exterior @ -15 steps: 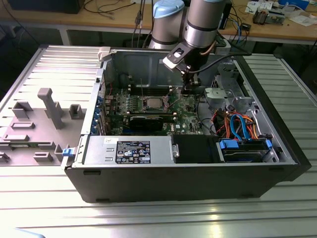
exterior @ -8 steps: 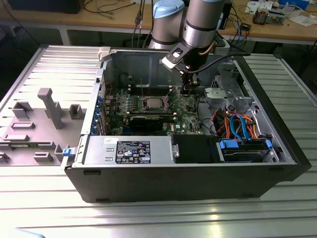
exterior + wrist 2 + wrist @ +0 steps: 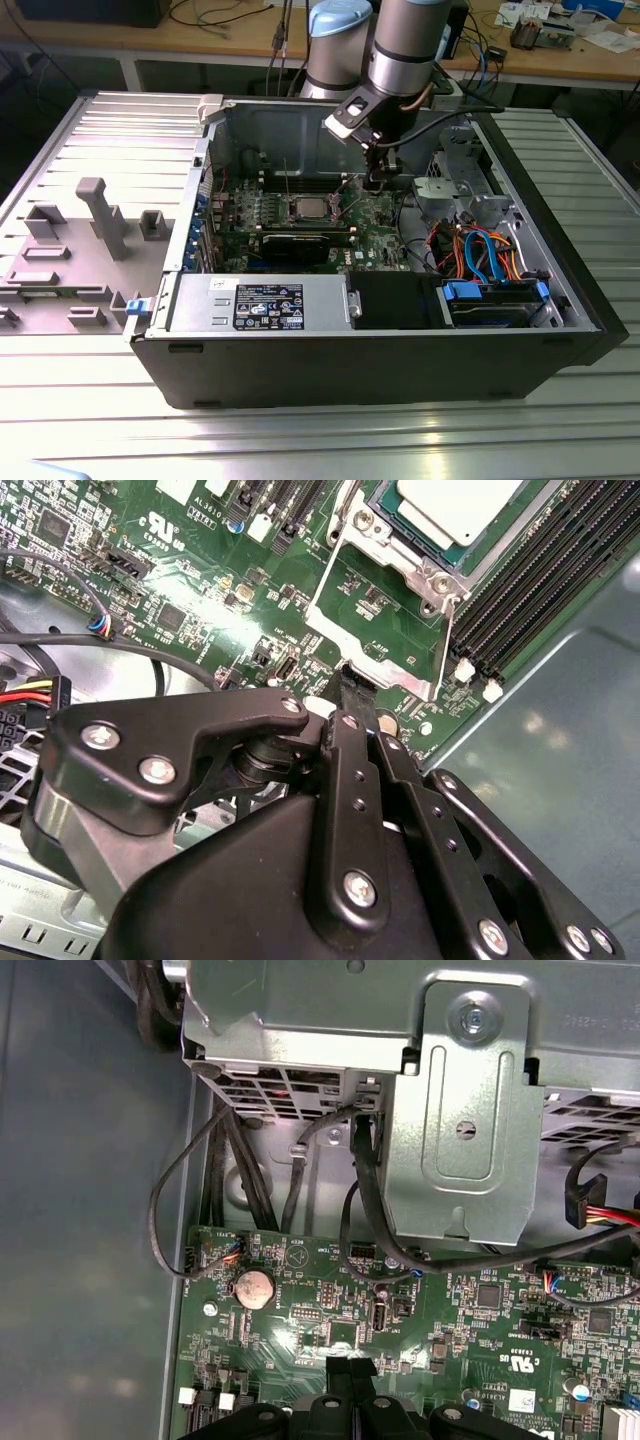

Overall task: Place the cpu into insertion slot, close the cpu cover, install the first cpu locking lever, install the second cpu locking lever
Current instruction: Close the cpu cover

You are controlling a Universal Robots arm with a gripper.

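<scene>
My end effector (image 3: 353, 683): fingers together at the lip of the open silvery square cpu cover (image 3: 375, 658), beside the metal-rimmed insertion slot (image 3: 440, 580) seating the beige cpu (image 3: 455, 505); closing it, I judge, needs a hinged swing.

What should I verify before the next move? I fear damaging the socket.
1. cpu lying in the insertion slot: ok.
2. cpu cover closed: not ok, it stands open, tilted up beside the slot.
3. Tool at the cover's edge: ok, fingers together.
4. Tool clamping the cover: cannot tell.
5. Black cable clear of the slot: ok.
</scene>
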